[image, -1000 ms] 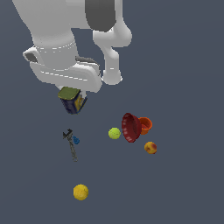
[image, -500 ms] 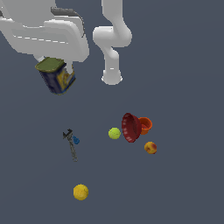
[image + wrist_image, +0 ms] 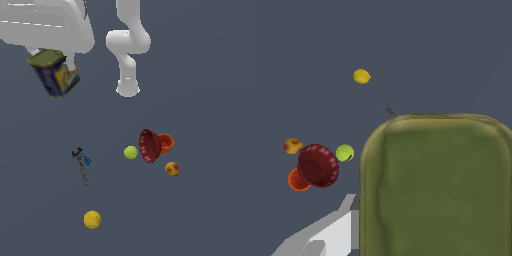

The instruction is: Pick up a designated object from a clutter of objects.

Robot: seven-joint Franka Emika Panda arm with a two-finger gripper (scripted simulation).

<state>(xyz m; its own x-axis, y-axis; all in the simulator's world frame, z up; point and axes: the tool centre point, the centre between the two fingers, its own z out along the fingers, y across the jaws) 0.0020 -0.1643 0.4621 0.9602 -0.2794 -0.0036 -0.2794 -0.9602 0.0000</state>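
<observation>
You are seeing the white gripper (image 3: 59,59) clamping the tilted dark blue squarish can (image 3: 55,73) with olive-green top, hanging high above the scattered small items (image 3: 131,165).

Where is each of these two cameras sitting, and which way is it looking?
Exterior view: off the arm, above the grey floor, looking down on the scattered items; the white arm and its gripper show, holding the blue can aloft.
Wrist view: on the wrist, looking down past the can's olive top; a grey gripper finger shows.
Shared: the can, yellow ball, green ball, dark red bowl.
</observation>
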